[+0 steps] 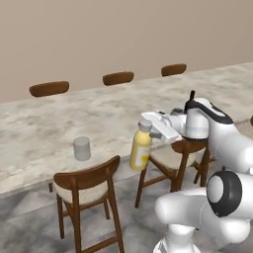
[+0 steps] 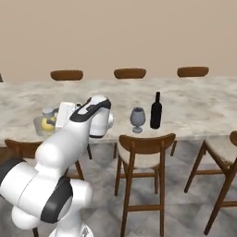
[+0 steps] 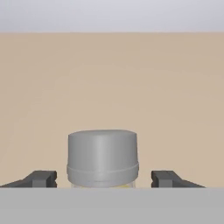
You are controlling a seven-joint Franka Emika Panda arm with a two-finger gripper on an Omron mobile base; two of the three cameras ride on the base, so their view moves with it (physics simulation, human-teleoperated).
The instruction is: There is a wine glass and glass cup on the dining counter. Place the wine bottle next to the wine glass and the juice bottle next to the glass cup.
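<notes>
Claw [image 3: 103,179]: fingers level, jaws wide, one tip to each side of the juice bottle's capped neck with a gap visible on both sides; whether the pads touch lower down cannot be told. Juice bottle [image 1: 141,149]: upright, long axis vertical, directly between the fingers, in the air just short of the near edge of the dining counter [image 1: 44,128], with the glass cup [image 1: 81,148] off to its left. Wine bottle [image 2: 156,111]: standing just beside the wine glass [image 2: 137,118].
</notes>
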